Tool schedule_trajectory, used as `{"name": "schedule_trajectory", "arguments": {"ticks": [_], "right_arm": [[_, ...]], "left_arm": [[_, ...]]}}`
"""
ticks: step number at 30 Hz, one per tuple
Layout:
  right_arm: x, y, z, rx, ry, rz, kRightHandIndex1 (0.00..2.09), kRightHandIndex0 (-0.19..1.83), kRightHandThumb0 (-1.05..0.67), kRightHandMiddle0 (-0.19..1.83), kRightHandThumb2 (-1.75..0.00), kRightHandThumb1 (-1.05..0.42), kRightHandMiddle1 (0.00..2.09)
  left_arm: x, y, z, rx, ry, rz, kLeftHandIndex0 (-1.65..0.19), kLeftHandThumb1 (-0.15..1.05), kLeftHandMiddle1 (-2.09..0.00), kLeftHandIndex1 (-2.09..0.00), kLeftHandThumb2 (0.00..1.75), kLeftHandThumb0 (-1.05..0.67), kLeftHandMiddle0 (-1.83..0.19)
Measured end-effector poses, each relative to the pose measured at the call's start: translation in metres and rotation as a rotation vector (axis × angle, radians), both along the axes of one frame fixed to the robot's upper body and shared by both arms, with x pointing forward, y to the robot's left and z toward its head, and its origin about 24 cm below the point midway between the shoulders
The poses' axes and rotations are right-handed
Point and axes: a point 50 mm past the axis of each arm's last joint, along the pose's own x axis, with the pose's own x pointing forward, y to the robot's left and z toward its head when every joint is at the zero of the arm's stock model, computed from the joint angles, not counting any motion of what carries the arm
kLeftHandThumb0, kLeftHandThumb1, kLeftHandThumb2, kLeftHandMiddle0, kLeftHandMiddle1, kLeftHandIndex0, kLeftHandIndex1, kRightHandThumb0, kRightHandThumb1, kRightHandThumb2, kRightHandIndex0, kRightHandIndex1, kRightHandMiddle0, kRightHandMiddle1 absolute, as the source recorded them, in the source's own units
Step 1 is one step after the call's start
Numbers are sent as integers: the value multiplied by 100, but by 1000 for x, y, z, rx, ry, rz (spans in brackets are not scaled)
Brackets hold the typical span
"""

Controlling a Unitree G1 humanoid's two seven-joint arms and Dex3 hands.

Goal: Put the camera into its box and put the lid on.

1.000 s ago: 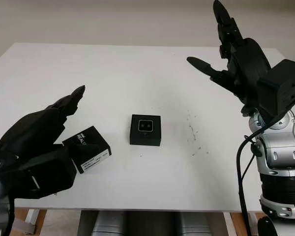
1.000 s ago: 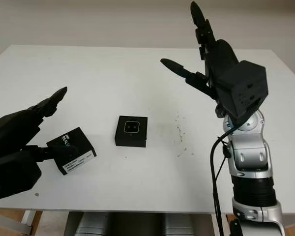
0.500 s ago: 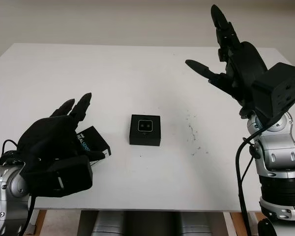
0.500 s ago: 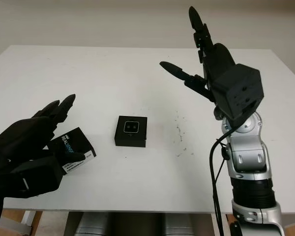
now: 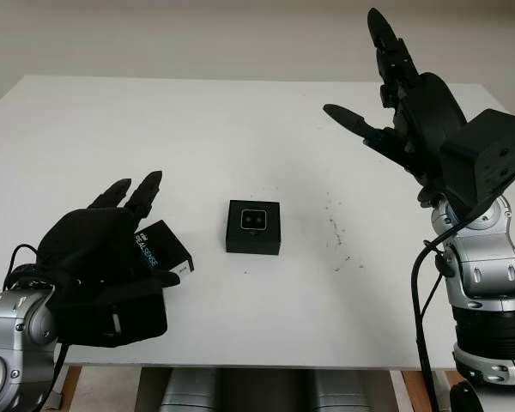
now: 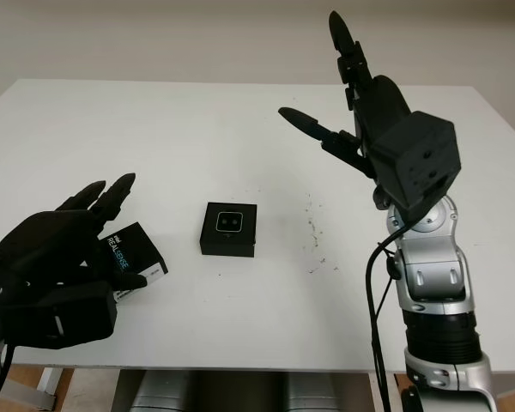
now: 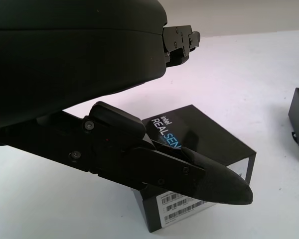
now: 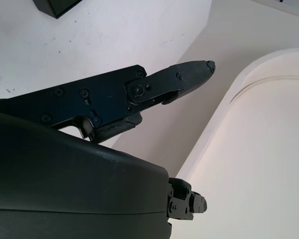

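My left robot hand [image 5: 103, 257] hovered open over the lid [image 5: 159, 254], a black printed carton near the surface's [image 5: 240, 129] left front edge, its long axis slanting toward the front right corner. The box [image 5: 254, 227], camera [image 5: 255, 220] already seated inside, lay toward the middle, well apart. My right robot hand [image 5: 412, 112] hung open near the far right corner, so I judged the left far nearer.

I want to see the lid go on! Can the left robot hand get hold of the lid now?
Probably yes. The left robot hand is open right over the lid, a finger across its top, and nothing is between them.
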Motion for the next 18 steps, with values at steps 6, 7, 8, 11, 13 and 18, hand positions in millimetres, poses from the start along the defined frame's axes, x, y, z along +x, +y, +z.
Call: {"name": "schedule_trajectory", "arguments": {"ticks": [6,7,8,11,13,18], "right_arm": [[0,0,0,-5,-1,-5,4,-18,-64,-9,-6,-105,6],[0,0,0,-8,-1,-9,5,-18,-65,-8,-6,-105,6],[0,0,0,-10,0,-12,5,-18,-65,-8,-7,-105,6],[0,0,0,-11,4,-15,5,-19,-65,-8,-6,-105,6],[0,0,0,-10,5,-13,5,-19,-64,-8,-6,-105,6],[0,0,0,-10,8,-15,5,-19,-65,-8,-6,-105,6]], "left_arm": [[3,2,-5,31,21,7,7,99,-9,-9,5,-93,-5],[3,2,-6,36,25,10,6,98,-9,-10,4,-91,-7],[3,3,-7,39,29,12,5,97,-9,-10,4,-90,-8],[4,3,-9,38,46,13,4,95,-9,-10,4,-86,-10],[4,2,-11,32,64,13,2,94,-9,-11,4,-84,-12],[4,0,-16,-2,92,16,-4,92,-13,-13,5,-81,-19]]}}
